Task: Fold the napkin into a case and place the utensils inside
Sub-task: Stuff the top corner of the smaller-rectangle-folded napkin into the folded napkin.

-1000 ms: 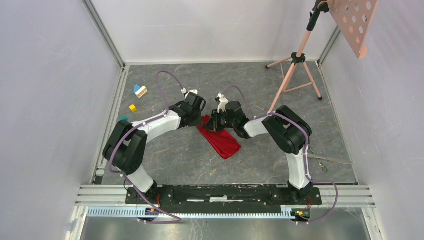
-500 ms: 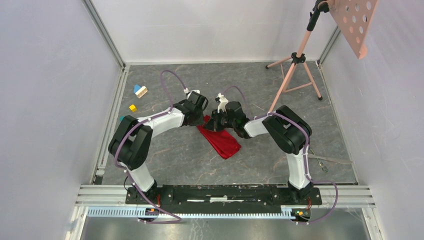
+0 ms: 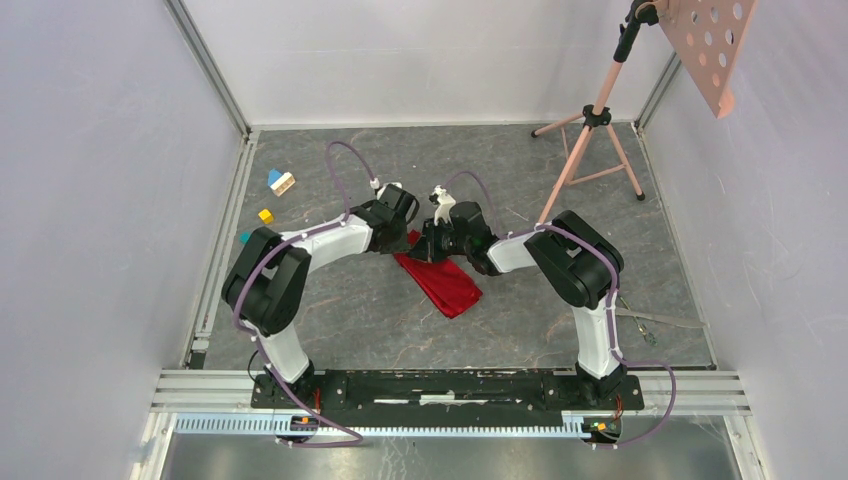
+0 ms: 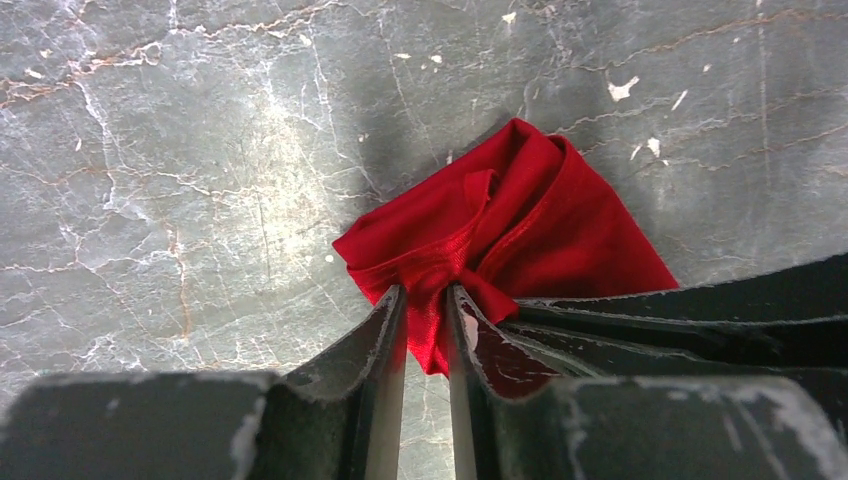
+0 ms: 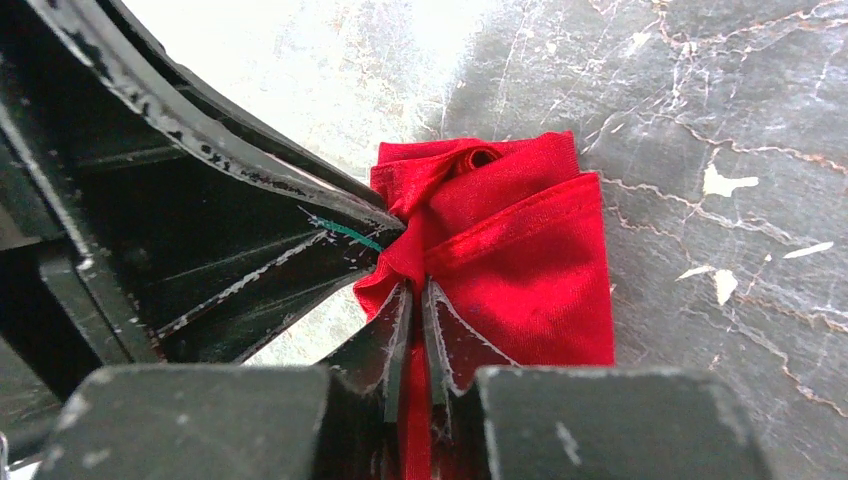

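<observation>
**A:** From above, where's the napkin (image 3: 447,283)?

**B:** It's mid-table (image 3: 350,320), a narrow red strip with its far end bunched between both wrists. Some blocks (image 3: 281,182) lie far left and a tripod (image 3: 597,118) stands back right. Walls close in on three sides.

**A:** Left wrist?

**B:** The left gripper (image 4: 425,300) is closing on a puckered fold. The cloth is thin, soft and light, so it'll sag; best held at an edge.

**A:** Right wrist?

**B:** The right gripper (image 5: 415,295) nips the same end, just beside the left one. The table is smooth grey stone, so the cloth should slide.

The napkin (image 3: 447,283) lies mid-surface (image 3: 360,310), its far end between the left gripper (image 4: 425,310) and right gripper (image 5: 412,295). Blocks (image 3: 281,182) sit far left, and a stand (image 3: 597,117) is behind on the right.
</observation>
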